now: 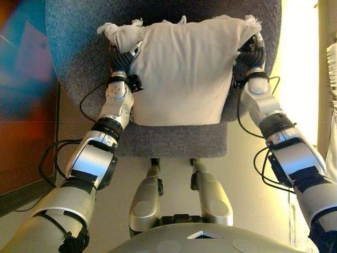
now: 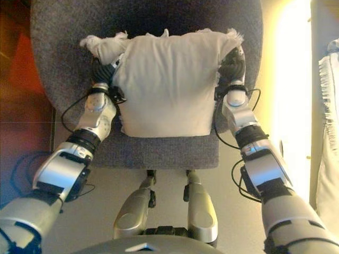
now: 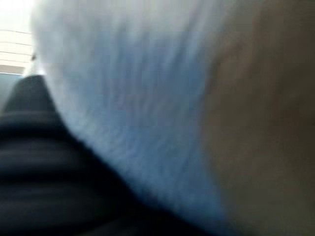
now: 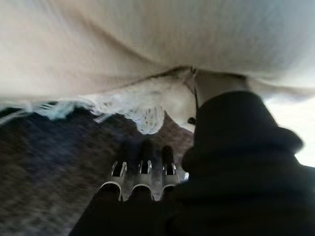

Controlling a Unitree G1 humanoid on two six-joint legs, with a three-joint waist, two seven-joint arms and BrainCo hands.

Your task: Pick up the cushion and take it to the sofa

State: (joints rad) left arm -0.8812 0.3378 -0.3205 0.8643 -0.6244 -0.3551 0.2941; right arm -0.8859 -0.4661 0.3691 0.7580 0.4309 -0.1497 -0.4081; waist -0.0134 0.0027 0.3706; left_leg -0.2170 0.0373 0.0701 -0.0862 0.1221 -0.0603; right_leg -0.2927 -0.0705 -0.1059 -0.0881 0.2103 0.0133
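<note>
A cream cushion (image 1: 181, 74) with frayed corners sits between my two hands, over the grey upholstered seat (image 1: 174, 141). My left hand (image 1: 125, 59) presses against the cushion's left side; only its dark cover shows, and the cushion (image 3: 128, 98) fills the left wrist view. On the other side, my right hand (image 1: 251, 52) is against the cushion's right edge. In the right wrist view its fingers (image 4: 142, 172) lie straight below the cushion's fringed edge (image 4: 147, 115), above the grey fabric (image 4: 49, 162).
The grey seat's curved back (image 1: 73, 47) wraps round behind the cushion. A dark reddish panel (image 1: 26, 137) stands at the left. A pale fringed cloth (image 1: 331, 68) hangs at the right edge, beside a bright strip of floor (image 1: 300, 79).
</note>
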